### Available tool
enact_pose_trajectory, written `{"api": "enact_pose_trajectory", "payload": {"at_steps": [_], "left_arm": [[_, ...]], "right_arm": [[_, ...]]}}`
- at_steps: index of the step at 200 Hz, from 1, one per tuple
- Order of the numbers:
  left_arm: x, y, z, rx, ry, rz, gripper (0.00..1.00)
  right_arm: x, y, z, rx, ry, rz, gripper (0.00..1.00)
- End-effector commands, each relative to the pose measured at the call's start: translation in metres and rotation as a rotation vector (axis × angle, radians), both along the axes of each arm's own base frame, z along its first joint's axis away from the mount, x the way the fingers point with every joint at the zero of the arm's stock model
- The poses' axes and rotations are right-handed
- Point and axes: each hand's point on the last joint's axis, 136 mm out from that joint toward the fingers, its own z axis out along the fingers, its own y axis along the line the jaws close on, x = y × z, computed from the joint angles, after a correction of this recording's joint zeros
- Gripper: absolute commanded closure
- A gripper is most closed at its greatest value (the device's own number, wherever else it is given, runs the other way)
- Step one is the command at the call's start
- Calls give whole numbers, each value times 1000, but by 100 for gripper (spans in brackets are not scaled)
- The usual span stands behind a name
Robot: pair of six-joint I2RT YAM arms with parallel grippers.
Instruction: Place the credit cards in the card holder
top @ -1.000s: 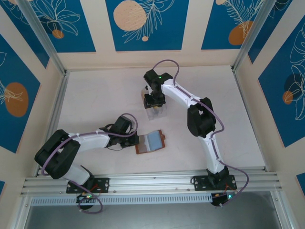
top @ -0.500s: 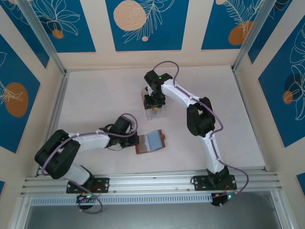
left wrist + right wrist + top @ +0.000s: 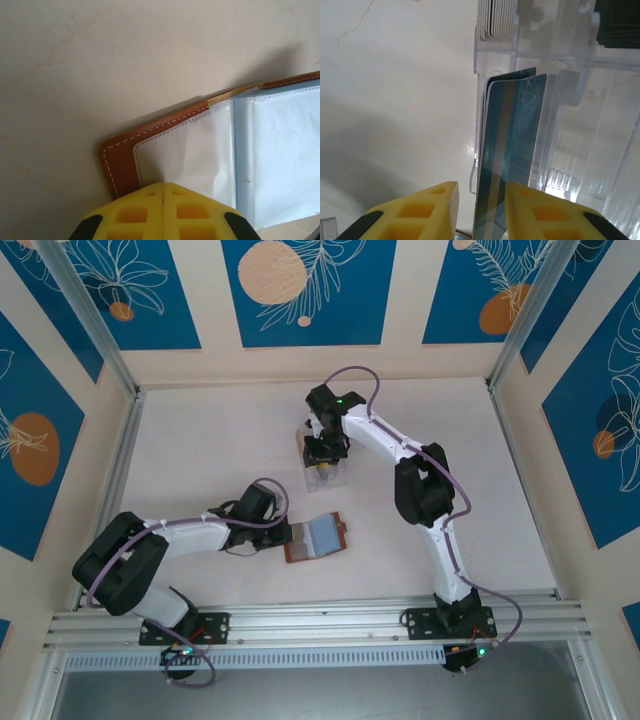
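Rack [image 3: 560,75] round teal card [image 3: 515,125], R claw [image 3: 481,192] apart astride; L claw [image 3: 163,189] together on card holder [image 3: 117,160]

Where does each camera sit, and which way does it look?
Top external: above and behind the robot, looking down on the table; both arms show whole.
Left wrist: on the left arm, looking down at the open card holder; the shut left fingers show.
Right wrist: on the right arm, facing the clear rack; the right fingers flank a teal card.
Shared: top and left wrist both see the card holder.
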Motion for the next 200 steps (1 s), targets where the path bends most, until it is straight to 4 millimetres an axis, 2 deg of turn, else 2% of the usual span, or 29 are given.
{"api": "enact_pose_trajectory", "payload": {"at_steps": [1,51,157,200], "left_arm": [[-20,18,-24,87,75,9,100],[-20,18,-23,87,74,10,100],[-20,18,-22,89,71,10,100],[-20,18,-21,90,69,6,100]], "right_arm": [[-5,4,25,60,-14,15,70],[-4,1,28,58,-17,6,77],[-4,-13,41,13,-58,-11,82],[-1,-22,45,-33,-85,-32,95]]}}
